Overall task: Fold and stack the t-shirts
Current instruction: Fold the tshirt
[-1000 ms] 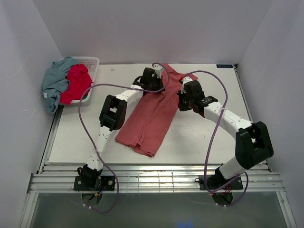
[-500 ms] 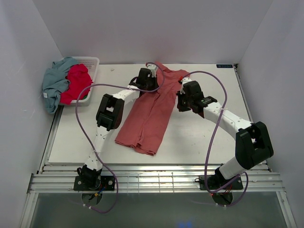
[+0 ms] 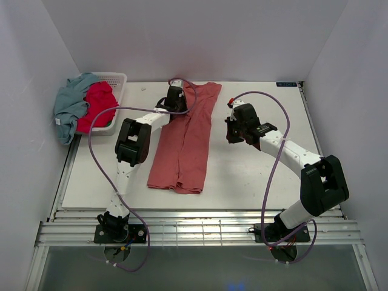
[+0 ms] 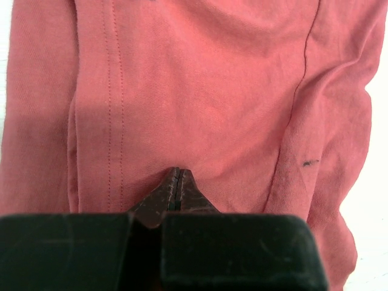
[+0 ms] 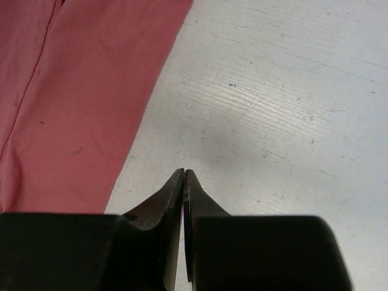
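Since a second ago your left gripper [image 4: 177, 173] has swung toward the white basket [image 3: 118, 77], pulling the salmon-red shirt [image 3: 182, 151] straight; your right gripper [image 5: 183, 173] has stayed shut and still. Both jaws pinched shut, seemingly empty: left over the shirt's end nearest the basket, right over bare table [image 3: 254, 176] on the shirt's side away from the basket. Cloth light, limp, slides easily; take it at hems or corners. Crimson shirt [image 3: 97, 106] and grey-blue shirt [image 3: 70, 103] sit in the basket

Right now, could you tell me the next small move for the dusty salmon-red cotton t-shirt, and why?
Probably open the shut left gripper to pinch the dusty salmon-red cotton t-shirt beneath: it lies as a long strip, and the right gripper is shut, off the cloth.
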Robot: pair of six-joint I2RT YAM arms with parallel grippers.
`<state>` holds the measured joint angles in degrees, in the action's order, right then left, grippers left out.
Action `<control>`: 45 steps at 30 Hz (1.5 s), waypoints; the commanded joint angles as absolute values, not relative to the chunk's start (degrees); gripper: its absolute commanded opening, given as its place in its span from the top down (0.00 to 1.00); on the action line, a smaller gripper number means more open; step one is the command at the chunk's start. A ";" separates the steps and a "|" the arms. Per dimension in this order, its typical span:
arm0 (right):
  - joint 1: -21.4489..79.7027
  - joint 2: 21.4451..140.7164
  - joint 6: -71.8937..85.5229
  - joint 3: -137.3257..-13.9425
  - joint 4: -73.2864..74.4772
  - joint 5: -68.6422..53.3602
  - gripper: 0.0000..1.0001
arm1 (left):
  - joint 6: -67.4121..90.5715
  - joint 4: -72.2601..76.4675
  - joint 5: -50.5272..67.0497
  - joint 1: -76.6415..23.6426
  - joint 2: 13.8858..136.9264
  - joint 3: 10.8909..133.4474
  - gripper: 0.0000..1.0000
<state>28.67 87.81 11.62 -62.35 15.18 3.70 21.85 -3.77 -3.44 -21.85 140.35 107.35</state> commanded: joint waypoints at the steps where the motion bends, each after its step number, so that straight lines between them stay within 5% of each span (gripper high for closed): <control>1: 29.09 87.80 12.13 -62.14 15.38 4.04 0.92 | 23.81 -15.03 -8.87 -20.92 141.07 103.54 1.00; 8: 29.44 87.71 12.04 -61.70 15.65 4.57 0.91 | 25.93 -13.99 -9.94 -20.92 139.14 101.51 1.00; 12: 30.14 87.19 11.60 -61.52 15.64 4.22 0.77 | 23.03 -10.38 -7.47 -21.62 135.71 103.35 1.00; 14: 30.76 87.10 11.51 -61.52 15.91 3.69 0.69 | 20.67 -8.62 -7.47 -22.41 133.69 104.76 0.89; 15: 31.54 87.19 11.25 -61.44 16.17 3.43 0.67 | 19.87 -8.44 -7.56 -22.76 131.33 105.46 0.69; 18: 33.74 87.10 11.16 -61.70 18.19 2.90 0.61 | 17.76 -10.19 -8.52 -23.47 125.80 107.58 0.38; 21: 36.03 87.19 11.25 -61.52 20.21 1.41 0.60 | 18.71 -16.16 -9.93 -23.91 120.78 104.52 0.26; 30: 41.04 86.22 13.44 -59.77 25.13 -4.30 0.59 | 26.10 -30.31 -12.21 -27.51 101.79 72.12 0.25; 33: 42.27 85.87 13.97 -58.54 26.10 -5.80 0.59 | 28.56 -34.01 -11.17 -28.12 97.13 65.42 0.16; 45: 47.45 87.27 15.12 -57.65 27.42 -9.14 0.49 | 30.32 -42.80 -14.24 -29.44 85.79 57.92 0.11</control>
<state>46.26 87.79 14.46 -56.55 26.74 -7.55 29.23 -40.05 -12.67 -29.21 90.02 58.13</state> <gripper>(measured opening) 0.505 0.884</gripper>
